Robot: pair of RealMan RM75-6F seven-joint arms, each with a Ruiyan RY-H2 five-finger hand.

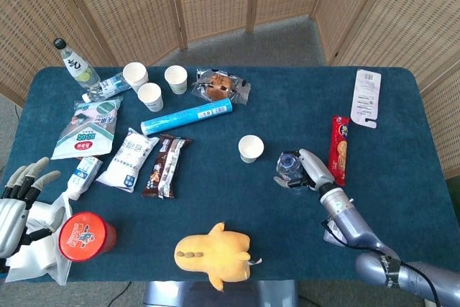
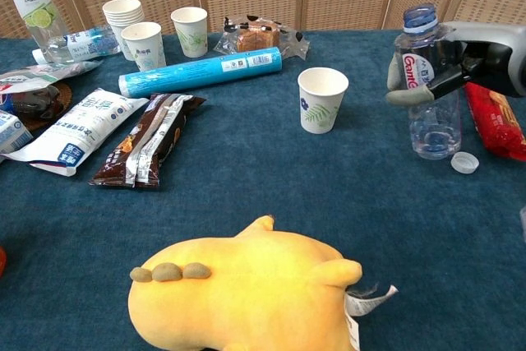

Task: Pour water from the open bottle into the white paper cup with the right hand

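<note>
Got my right hand (image 2: 460, 59) wrapped around the open water bottle (image 2: 429, 88), upright so nothing spills, just right of the white paper cup (image 2: 321, 99). Its cap (image 2: 464, 162) sits on the worktop (image 2: 246, 187). Left hand (image 1: 18, 203) idles, fingers apart.
</note>
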